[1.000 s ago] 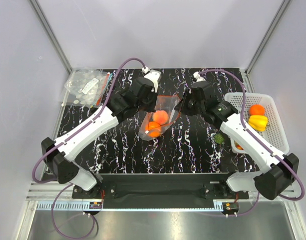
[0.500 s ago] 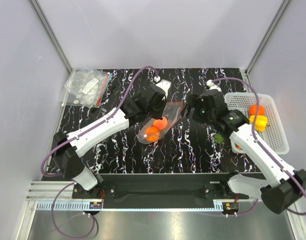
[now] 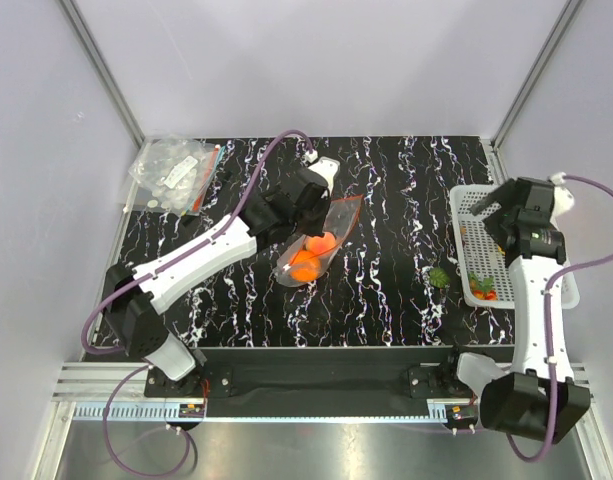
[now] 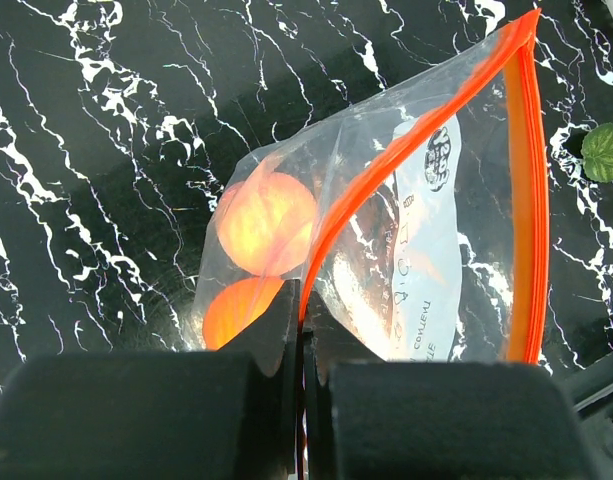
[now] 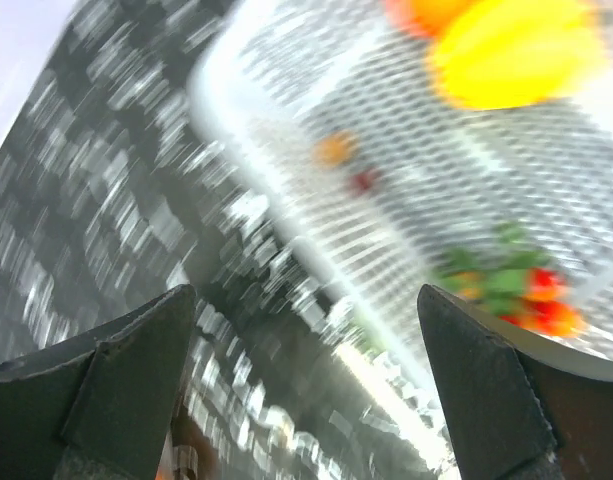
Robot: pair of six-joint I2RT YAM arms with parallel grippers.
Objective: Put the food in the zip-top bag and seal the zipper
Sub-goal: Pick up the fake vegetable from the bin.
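While the left gripper (image 4: 301, 322) is staying clamped on one end of the zipper (image 4: 526, 200), holding the zip-top bag (image 4: 426, 230) mid-table, the right gripper (image 5: 306, 330) is now hanging at the white basket (image 5: 436, 120) with its fingers spread wide, having swung away from the bag's mouth. Two orange pieces of food (image 4: 266, 222) are lying inside the bag. Motion is smearing the right wrist view, so the basket's contents are showing only as yellow, orange and green blobs.
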